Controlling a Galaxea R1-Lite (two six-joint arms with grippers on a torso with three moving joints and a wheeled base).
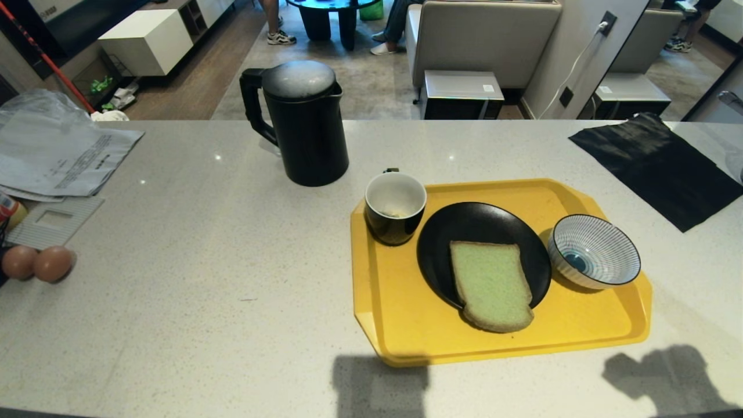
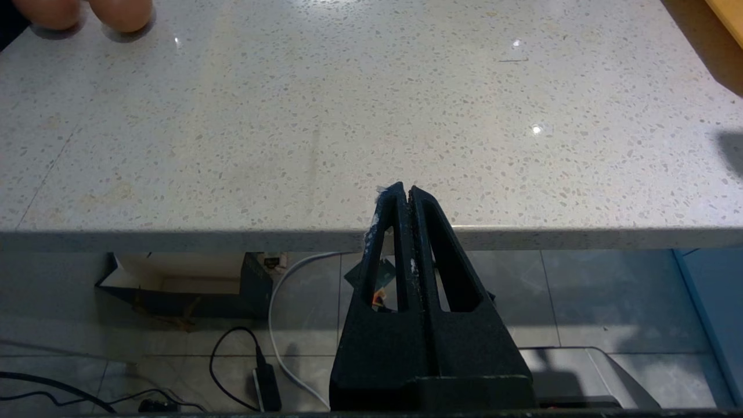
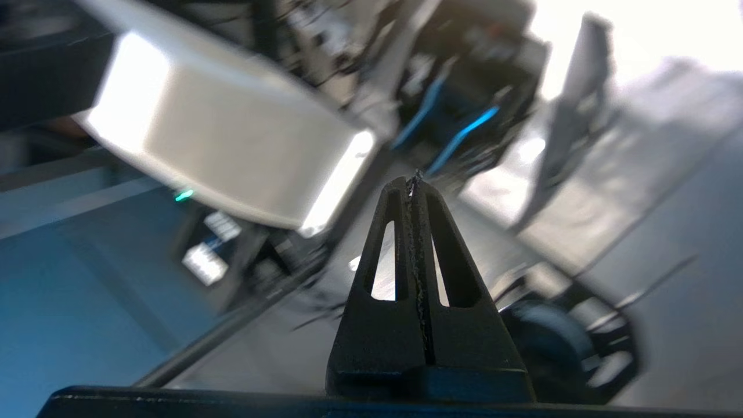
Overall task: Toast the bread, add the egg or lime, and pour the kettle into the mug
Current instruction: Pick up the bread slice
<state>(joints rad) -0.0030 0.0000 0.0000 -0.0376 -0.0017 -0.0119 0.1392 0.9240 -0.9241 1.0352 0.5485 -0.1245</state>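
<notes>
Neither arm is showing in the head view; only two shadows are falling on the near edge of the speckled pale stone counter [image 1: 191, 232]. The black left gripper [image 2: 404, 190], fingers pressed together and empty, is hanging at the counter's edge, while the right gripper [image 3: 414, 181], likewise pressed together, is pointing at a blurred scene off the counter. Two plain brown eggs [image 1: 36, 262] are lying cut off at the left margin. The tall matte black cylindrical kettle [image 1: 305, 125] is standing behind the yellow plastic tray [image 1: 395, 313], which is bearing the glossy black, white-lined mug [image 1: 395, 207], a round black plate [image 1: 464, 232] carrying the pale green bread slice [image 1: 491, 285], overhanging its rim, and a blue-and-white striped bowl [image 1: 594, 251].
</notes>
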